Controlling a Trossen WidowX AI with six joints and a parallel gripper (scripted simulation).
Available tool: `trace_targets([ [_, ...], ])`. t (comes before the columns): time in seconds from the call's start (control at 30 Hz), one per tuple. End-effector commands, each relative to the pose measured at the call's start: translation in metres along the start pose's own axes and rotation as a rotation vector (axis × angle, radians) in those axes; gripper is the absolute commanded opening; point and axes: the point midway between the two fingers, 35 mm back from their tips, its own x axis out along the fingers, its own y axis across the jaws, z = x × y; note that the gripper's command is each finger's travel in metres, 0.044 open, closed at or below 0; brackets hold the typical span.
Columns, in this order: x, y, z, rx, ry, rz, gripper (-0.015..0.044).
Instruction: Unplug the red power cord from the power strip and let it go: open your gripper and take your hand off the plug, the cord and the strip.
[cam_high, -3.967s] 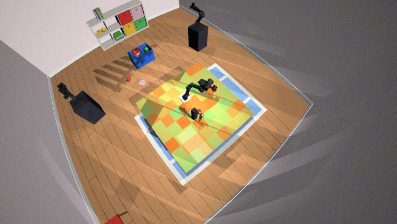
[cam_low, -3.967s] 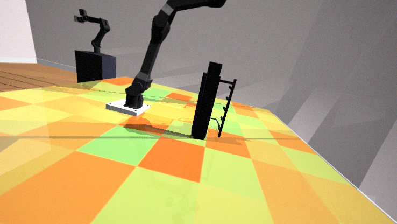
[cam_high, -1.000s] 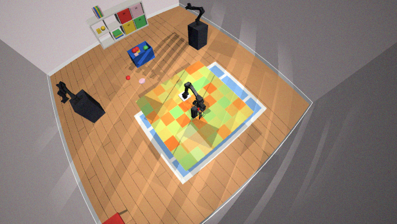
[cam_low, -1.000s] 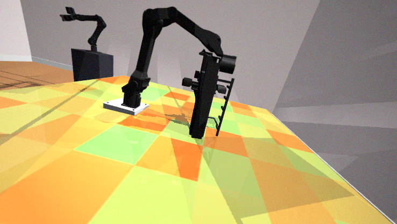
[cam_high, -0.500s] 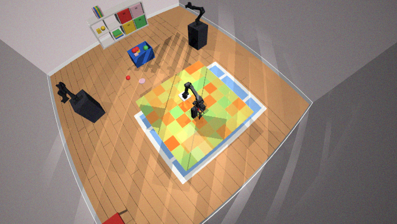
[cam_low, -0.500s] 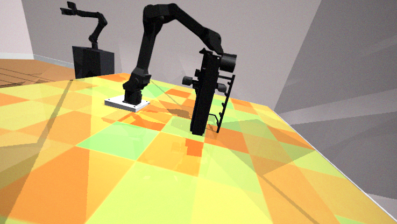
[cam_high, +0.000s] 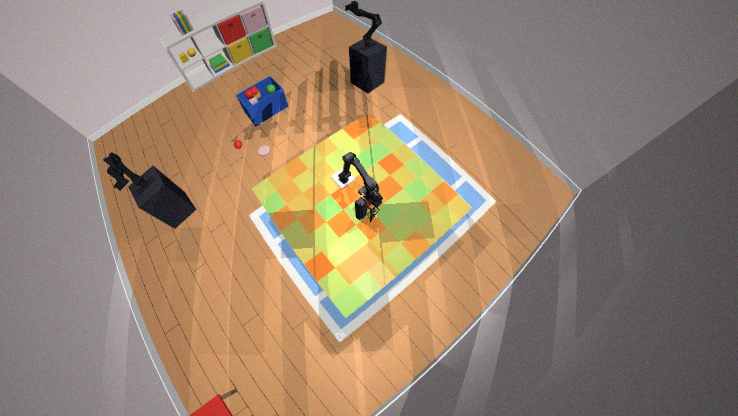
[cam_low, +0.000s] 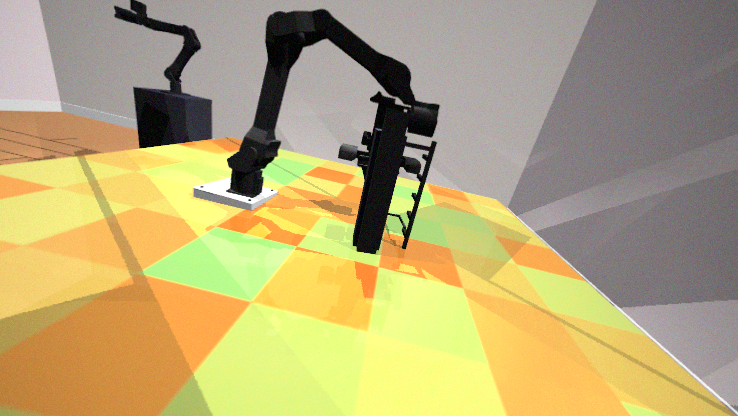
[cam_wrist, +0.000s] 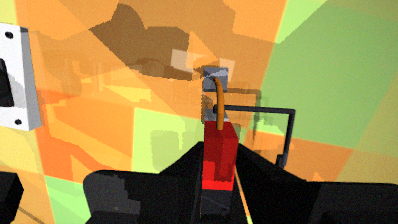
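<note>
Gripper (cam_wrist: 218, 167) of the black six-joint arm (cam_low: 330, 38) is clamped on the red block-shaped plug (cam_wrist: 218, 155), its two dark fingers pressed against the plug's sides in the wrist view. An orange cord (cam_wrist: 218, 102) rises from the top of the plug and curves toward a small grey square piece (cam_wrist: 216, 76) lying on the checkered orange, yellow and green mat (cam_low: 310, 335). A thin dark bent frame (cam_wrist: 280, 125) stands just right of the plug. In the exterior view the arm reaches from its white base plate (cam_low: 235, 195) out and down over the mat, the wrist pointing downward beside a tall black upright slab (cam_low: 379, 175) that stands on the mat; whether that slab is the power strip cannot be told. The plug is hidden in that view.
</note>
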Motion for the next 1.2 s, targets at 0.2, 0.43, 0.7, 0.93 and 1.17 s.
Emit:
trace_targets([
  [0.2,0.0,-0.002,0.023,-0.004,-0.016,-0.002,0.0],
  [0.43,0.0,-0.002,0.035,-0.005,-0.018,-0.001,0.0],
  [0.7,0.0,-0.001,0.048,-0.005,-0.02,-0.001,0.0],
  [0.93,0.0,0.0,0.051,-0.006,-0.021,-0.001,0.0053],
  [1.17,0.0,0.001,0.042,-0.007,-0.022,-0.001,0.0236],
])
